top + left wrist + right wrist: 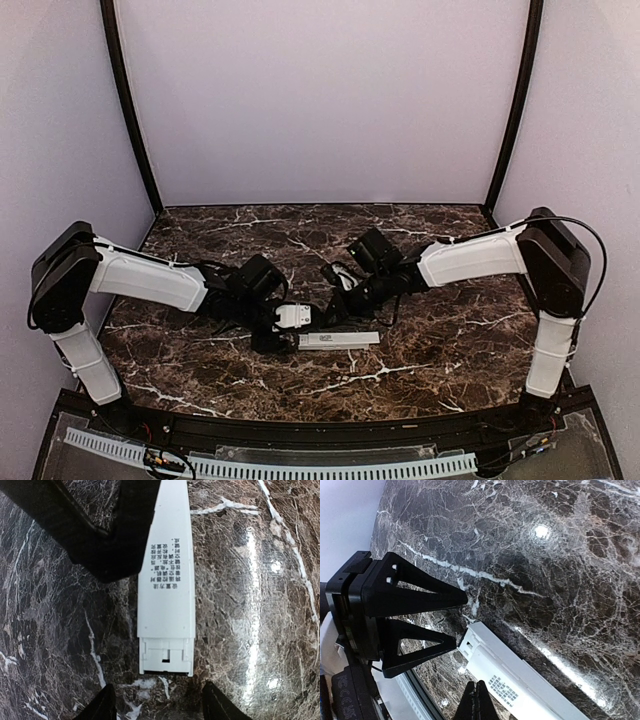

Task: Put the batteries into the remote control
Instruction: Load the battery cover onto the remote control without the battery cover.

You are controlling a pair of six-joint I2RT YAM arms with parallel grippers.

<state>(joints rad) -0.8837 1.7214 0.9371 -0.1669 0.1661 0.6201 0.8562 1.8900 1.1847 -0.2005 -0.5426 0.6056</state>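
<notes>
Logging remote control (166,605) lying flat on the marble table (450,330), printed-label face up. Reading its long axis as running crosswise, parallel to the near table edge; notched, stepped end pointing at the left gripper (161,702), other end pointing toward the right arm's side. Seeing a slim white matte plastic bar, straight-edged, with a block of black lettering and small square cut-outs in the stepped end. Recording table as glossy dark brown stone, white-veined, throwing lamp glare beside the remote control. Finding left gripper just off the notched end, black triangular fingers spread apart, grasping nothing. Finding right gripper (477,700) hovering at the remote control's long edge, fingers pressed together on nothing; failing to tell whether touching it
</notes>
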